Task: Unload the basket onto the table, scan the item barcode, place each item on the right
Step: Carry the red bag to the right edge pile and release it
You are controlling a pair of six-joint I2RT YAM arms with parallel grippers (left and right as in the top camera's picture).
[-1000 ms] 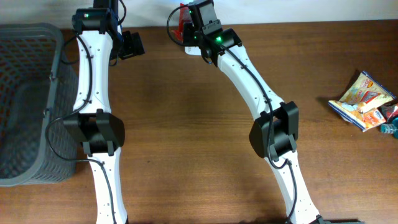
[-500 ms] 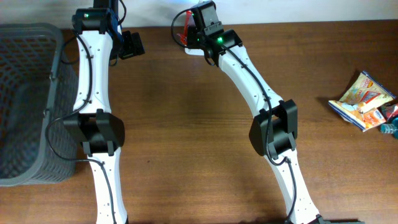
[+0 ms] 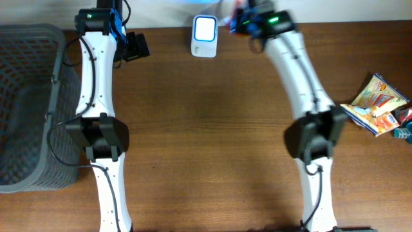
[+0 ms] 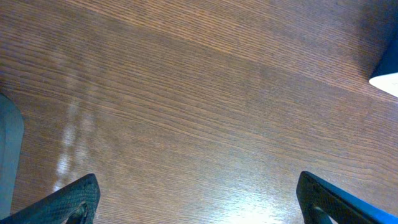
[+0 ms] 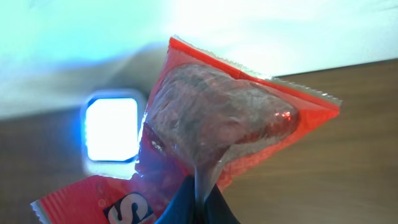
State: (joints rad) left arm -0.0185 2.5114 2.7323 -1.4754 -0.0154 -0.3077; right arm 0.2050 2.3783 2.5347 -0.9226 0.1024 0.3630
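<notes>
Fingertips of the right gripper [image 5: 196,204] pinched the middle of a red, crinkled plastic candy packet [image 5: 217,121], which stood up from the closed grip near a white box scanner with a glowing blue-white window [image 5: 112,127] at the far edge of the brown wooden table [image 5: 348,162]. White lettering on the packet was cut off by the frame's bottom edge, and overhead the packet blurred. Its clear panel showed dark red contents. The left gripper [image 4: 199,202] was spread wide above bare wood.
</notes>
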